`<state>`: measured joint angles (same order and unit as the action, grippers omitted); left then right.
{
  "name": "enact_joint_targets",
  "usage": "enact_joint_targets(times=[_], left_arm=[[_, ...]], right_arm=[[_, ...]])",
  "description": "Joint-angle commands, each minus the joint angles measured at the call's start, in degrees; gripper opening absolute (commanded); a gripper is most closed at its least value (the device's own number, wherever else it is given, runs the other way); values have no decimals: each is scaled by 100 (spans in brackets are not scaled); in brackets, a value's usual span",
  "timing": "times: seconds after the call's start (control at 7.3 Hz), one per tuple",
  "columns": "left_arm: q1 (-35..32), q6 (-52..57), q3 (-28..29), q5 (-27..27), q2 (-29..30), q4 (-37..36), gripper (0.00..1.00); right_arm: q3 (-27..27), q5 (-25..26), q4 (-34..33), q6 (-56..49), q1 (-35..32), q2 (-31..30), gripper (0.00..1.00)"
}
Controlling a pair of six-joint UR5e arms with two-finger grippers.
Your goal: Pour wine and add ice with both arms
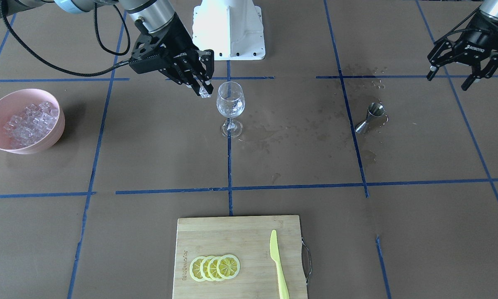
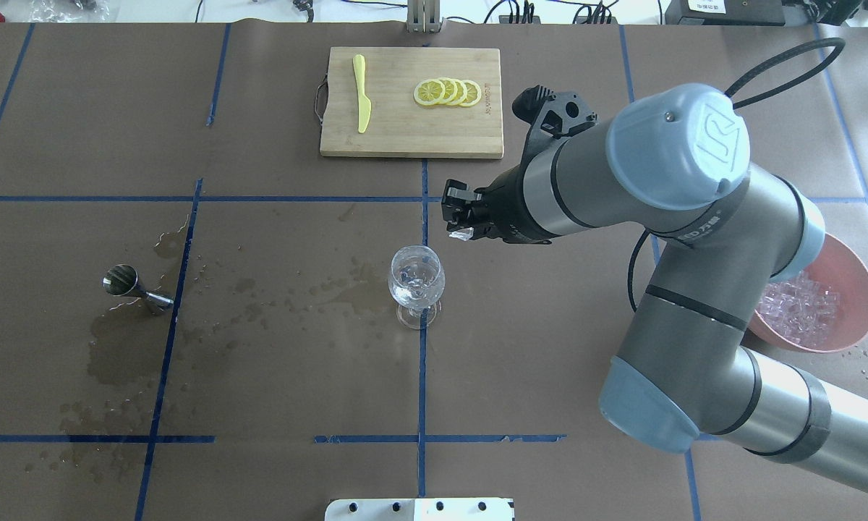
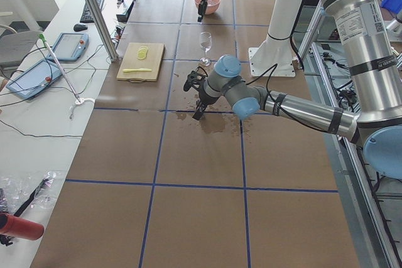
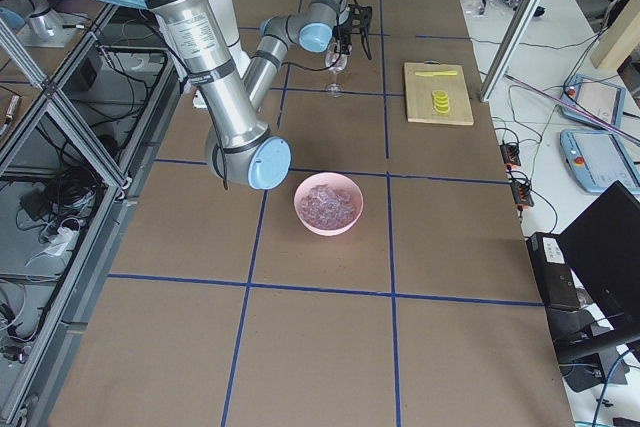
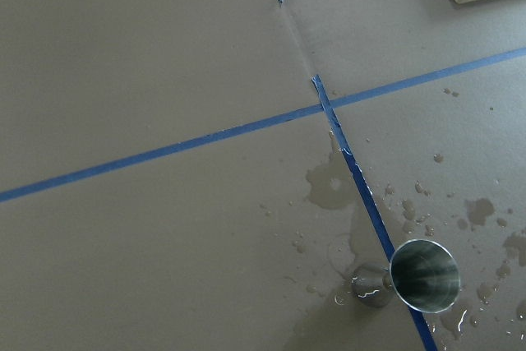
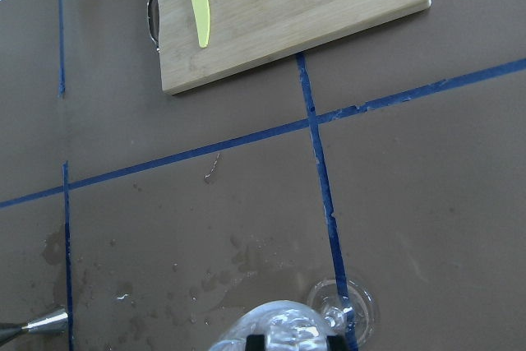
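Observation:
My right gripper (image 1: 204, 88) is shut on one clear ice cube (image 1: 206, 94) and holds it in the air, just beside and above the rim of the clear stemmed wine glass (image 1: 230, 109). In the overhead view the right gripper (image 2: 464, 221) and its cube (image 2: 463, 234) are up and right of the glass (image 2: 417, 282). The rest of the ice (image 1: 31, 120) is heaped in a pink bowl (image 1: 0, 145). My left gripper (image 1: 448, 81) is open and empty, high above a steel jigger (image 1: 371, 116) standing upright. Wine shows as dark wet marks (image 1: 274, 133) on the brown paper.
A wooden cutting board (image 1: 216, 236) with lemon slices (image 1: 214, 267) and a yellow-green knife (image 1: 279, 265) lies at the table's far side from the robot. The white pedestal base (image 1: 228, 29) stands behind the glass. More wet patches (image 2: 123, 354) surround the jigger (image 2: 134, 284).

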<state>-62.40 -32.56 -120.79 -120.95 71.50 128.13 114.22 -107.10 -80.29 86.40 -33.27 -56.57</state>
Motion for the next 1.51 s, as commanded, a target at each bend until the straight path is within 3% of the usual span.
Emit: enact_joint_targets(times=[0.0,0.69,0.82,0.96,1.1,1.23,1.37], left_arm=[[-202,162,160,-113,144,-60,100],[-211,162,231,-113,224,-69,100],[-220,162,231,-113,224,-69,100],[-220,162,231,-113,224,-69,100],[-228,162,231,-105,224,-69,100],[-228,171,231,-104,224,-69,100],[-220,171,231,-104,233,-69,100]], right_arm=[[-84,84,-4,17,145,146,0],[-58,260,-4,17,435,164,0],[-66,252,-4,26,444,164,22],[-58,260,-4,217,444,181,60],[-58,260,-13,272,444,216,87],[-49,260,-13,281,444,225,96],[-40,252,-21,272,435,243,99]])
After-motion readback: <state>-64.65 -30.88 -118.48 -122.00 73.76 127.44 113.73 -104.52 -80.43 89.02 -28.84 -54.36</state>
